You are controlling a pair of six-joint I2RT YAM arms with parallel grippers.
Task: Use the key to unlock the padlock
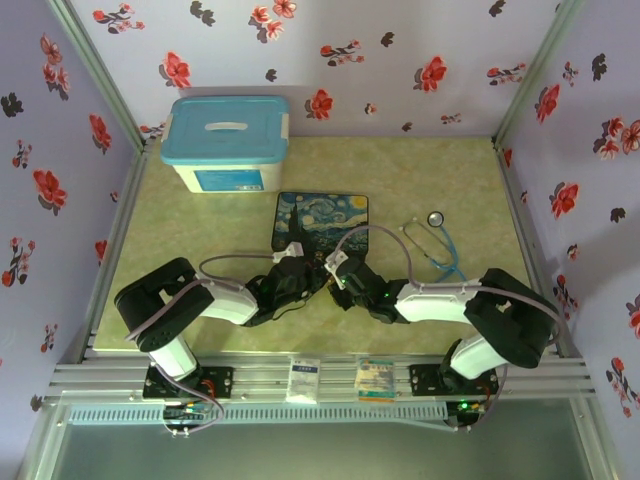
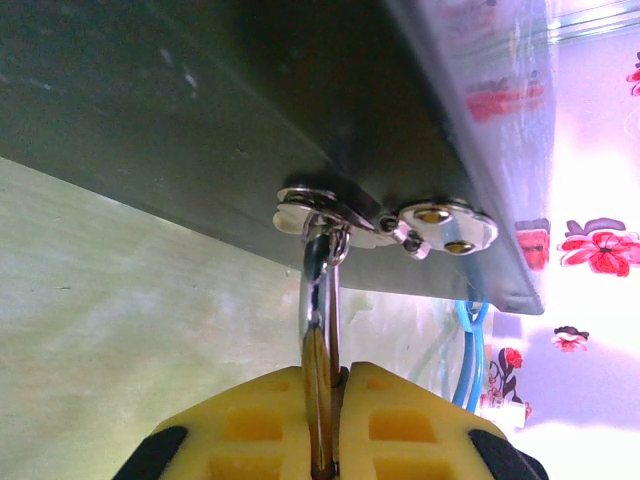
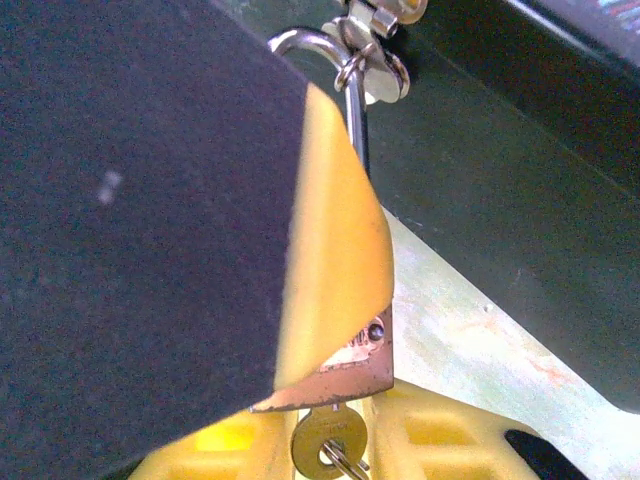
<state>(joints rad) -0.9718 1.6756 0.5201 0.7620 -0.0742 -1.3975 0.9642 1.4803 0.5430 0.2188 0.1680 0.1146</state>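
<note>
The brass padlock [image 3: 352, 368] hangs by its silver shackle [image 2: 318, 290] from the hasp [image 2: 345, 215] on the front of the dark painted box [image 1: 322, 218]. My left gripper [image 2: 325, 400] is shut on the padlock body, seen edge-on between the yellow fingers [image 2: 240, 420]. The key [image 3: 326, 438] sticks out of the padlock's underside, and a small ring hangs from its round brass head. My right gripper [image 3: 335, 450] is closed in on that head, with a yellow finger [image 3: 445, 430] tight on either side. In the top view the two grippers meet in front of the box [image 1: 318, 275].
A white bin with a blue lid [image 1: 228, 140] stands at the back left. A stethoscope with blue tubing [image 1: 440, 245] lies right of the box. Flowered walls close in three sides. Two small packets [image 1: 303, 378] sit on the front rail.
</note>
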